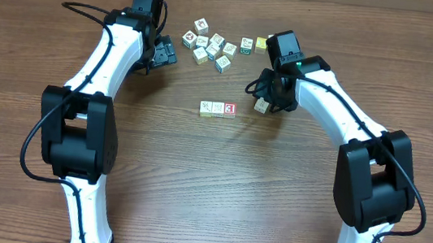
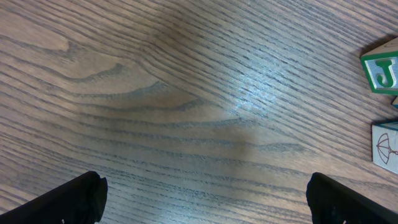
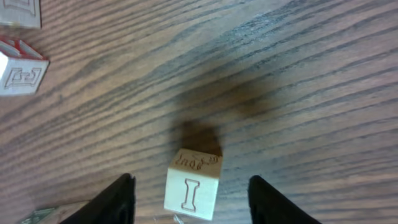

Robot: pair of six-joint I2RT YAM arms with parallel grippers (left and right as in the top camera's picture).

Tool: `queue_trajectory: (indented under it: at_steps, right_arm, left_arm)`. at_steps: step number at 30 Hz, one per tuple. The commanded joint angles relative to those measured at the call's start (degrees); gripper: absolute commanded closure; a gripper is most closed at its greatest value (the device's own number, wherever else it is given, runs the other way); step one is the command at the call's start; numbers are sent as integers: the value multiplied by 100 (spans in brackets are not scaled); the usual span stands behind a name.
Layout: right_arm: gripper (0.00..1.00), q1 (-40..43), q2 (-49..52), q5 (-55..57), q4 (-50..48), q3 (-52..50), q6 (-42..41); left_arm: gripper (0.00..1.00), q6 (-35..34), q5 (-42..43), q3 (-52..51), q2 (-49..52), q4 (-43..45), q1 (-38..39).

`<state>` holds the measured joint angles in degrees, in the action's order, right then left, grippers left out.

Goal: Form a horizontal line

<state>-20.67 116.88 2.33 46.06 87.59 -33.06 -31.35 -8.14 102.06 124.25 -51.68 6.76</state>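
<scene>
Wood table (image 1: 193, 184): pale cube (image 3: 193, 186) reads "I", green cube (image 2: 380, 71) "J".

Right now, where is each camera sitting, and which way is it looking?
Overhead: above the table, looking straight down on the left arm, right arm, cube row and loose cluster.
Left wrist: looks down at the table; left claw fingertips at the bottom.
Right wrist: looks down at the I cube between the open right claw fingertips.
Shared: overhead shows that cube too.
</scene>
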Motion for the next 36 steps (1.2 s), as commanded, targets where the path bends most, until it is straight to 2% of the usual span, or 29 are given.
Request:
queue_trajectory:
  at_steps: [1, 19, 26, 36]
  right_arm:
    - [39, 9, -103, 17, -133, -175, -37]
    - [36, 9, -103, 13, -789, -680, 9]
    - [55, 9, -103, 13, -787, -680, 7]
    - [63, 11, -107, 7, -767, -675, 7]
  left_arm:
    - [0, 50, 28, 114, 13, -11, 66]
    - [0, 50, 26, 114, 13, -11, 66]
    - [0, 50, 28, 114, 13, -11, 68]
    - [0, 50, 26, 114, 13, -11, 68]
